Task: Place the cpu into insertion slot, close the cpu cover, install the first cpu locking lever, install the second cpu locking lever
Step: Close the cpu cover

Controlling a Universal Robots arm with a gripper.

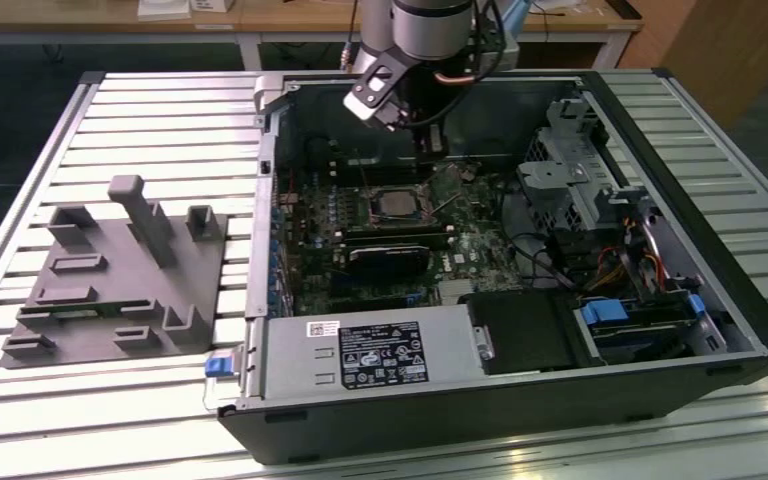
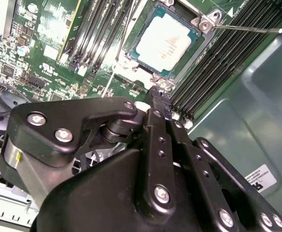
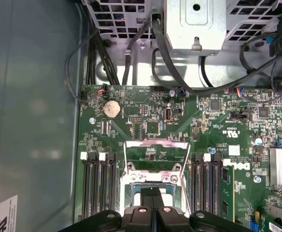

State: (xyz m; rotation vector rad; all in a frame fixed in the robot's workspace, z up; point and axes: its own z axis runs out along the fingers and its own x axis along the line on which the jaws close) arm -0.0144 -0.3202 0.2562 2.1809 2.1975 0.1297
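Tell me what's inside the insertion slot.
The cpu lies in the insertion slot, its pale metal top uncovered in the second wrist view. The chip hides the slot's floor; in the first wrist view the hand covers part of the slot.

The small square cpu (image 2: 164, 41) with its pale silver-beige metal top is giving off a smooth satin sheen. The black end effector (image 2: 159, 96) is looking matt, its bright metal screws (image 2: 161, 194) glinting. The green circuit board (image 3: 146, 121) is shining glossily. The silvery ribbed metal bench (image 1: 157, 110) is gleaming, while the grey plastic fixture block (image 1: 117, 280) is looking dull and the white paper label (image 1: 381, 355) flat.
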